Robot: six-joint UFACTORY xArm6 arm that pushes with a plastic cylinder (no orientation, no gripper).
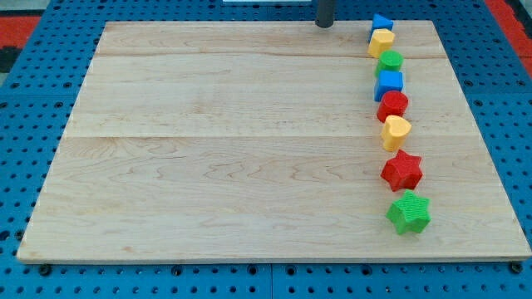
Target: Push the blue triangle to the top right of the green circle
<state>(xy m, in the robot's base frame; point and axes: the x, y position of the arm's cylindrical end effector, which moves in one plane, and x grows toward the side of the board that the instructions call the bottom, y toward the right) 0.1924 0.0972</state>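
Eight blocks line the board's [208, 166] right side: two blue, two yellow, two red, two green. The blue triangle [381, 22] tops the column, just above the yellow hexagon. My tip [324, 25] holds nothing, left of the triangle, apart.

My tip [324, 26], the lower end of the straight dark grey rod, sits at the view's top edge, a bit right of centre. Only a short stub of rod shows; the rest, plus arm & wrist, is cut off by the frame. Rod looks upright, approx vertical, no tilt I can make out. Tip end is rounded & dark, right at the far edge of the board; can't tell if it's touching the surface. Not in contact w/ anything else.
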